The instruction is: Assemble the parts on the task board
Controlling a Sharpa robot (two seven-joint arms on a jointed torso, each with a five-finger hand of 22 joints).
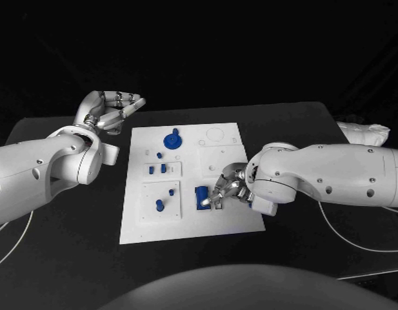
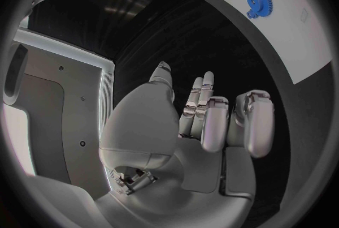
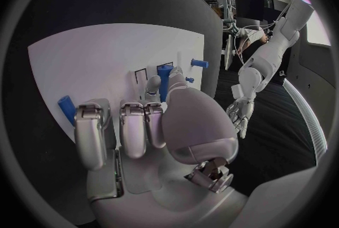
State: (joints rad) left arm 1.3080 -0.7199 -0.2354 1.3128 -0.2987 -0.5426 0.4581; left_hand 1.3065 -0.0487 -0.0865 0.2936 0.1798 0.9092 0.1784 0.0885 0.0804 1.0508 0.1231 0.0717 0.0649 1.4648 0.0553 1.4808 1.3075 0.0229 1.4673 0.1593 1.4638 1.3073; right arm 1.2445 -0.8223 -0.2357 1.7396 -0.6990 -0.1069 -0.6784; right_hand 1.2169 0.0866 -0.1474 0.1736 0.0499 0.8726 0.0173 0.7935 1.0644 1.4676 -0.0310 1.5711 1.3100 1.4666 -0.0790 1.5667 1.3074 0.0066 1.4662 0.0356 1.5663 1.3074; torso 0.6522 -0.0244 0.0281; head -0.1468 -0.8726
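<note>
Head view puts my right hand [image 1: 228, 189] nearest me, hovering over the near right part of the task board [image 1: 231, 223], its fingers curled over a blue block [image 1: 202, 196] that stands by them; whether they actually pinch that block I cannot tell, since the palm hides the contact; in the right wrist view a blue peg [image 3: 164, 78] rises just past the fingertips [image 3: 152, 87] and a second blue piece [image 3: 65, 107] pokes out beside the outer finger; I judge these parts to be light, stiff moulded plastic, smooth enough to slip in metal fingers, so I would take each by its flat sides, low down, and squeeze gently; they look small, saturated blue and blocky against the matt white plate; a little farther along the board sit a small blue piece in a recessed panel [image 1: 159, 205], then a pair of short blue pegs [image 1: 158, 169], and at the far end a blue gear [image 1: 171, 140] with fine teeth round its rim; the gear I would lift by its hub or opposite edges, as the teeth look the most fragile feature; farthest of all, my left hand [image 1: 117, 108] hovers off the board's far left corner over the black table [image 1: 59, 258], holding nothing, fingers loosely bent and apart.
</note>
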